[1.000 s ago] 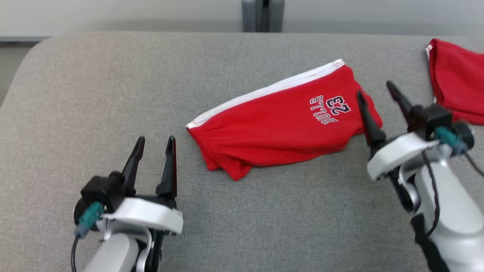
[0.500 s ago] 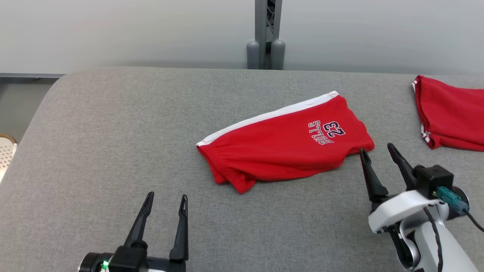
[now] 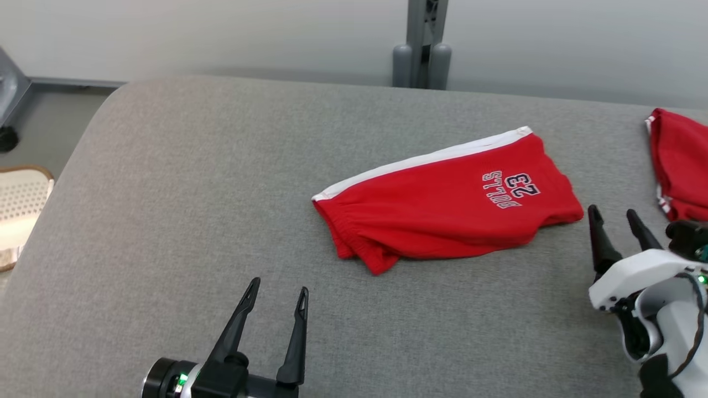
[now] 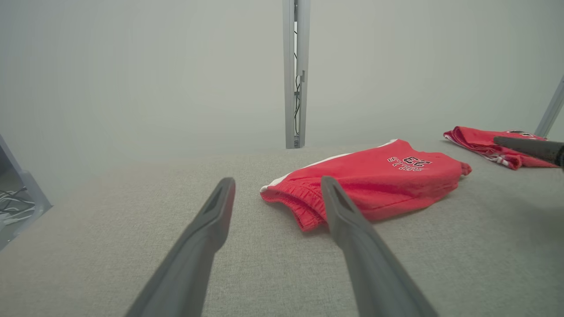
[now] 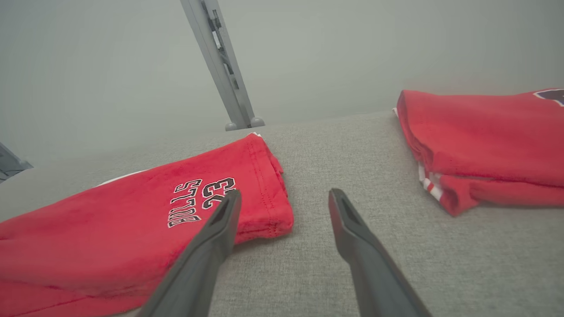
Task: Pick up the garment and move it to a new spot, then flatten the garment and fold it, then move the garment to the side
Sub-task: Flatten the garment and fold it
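The garment is a pair of red shorts with a white side stripe and "BULLS 23" print. It lies folded and flat in the middle of the grey table. My left gripper hovers open near the front edge, short of the garment's waistband end. My right gripper is open just right of the garment's printed end, apart from it. Neither holds anything.
A second red garment lies at the table's far right, close to my right gripper. A grey post stands behind the table. A pale perforated basket sits off the left edge. Bare cloth-covered surface spreads to the left.
The head camera has lifted and turned, shifting the whole picture. Against the garment, both open grippers have drawn back toward the near edge; the right fingers no longer overlap its printed end.
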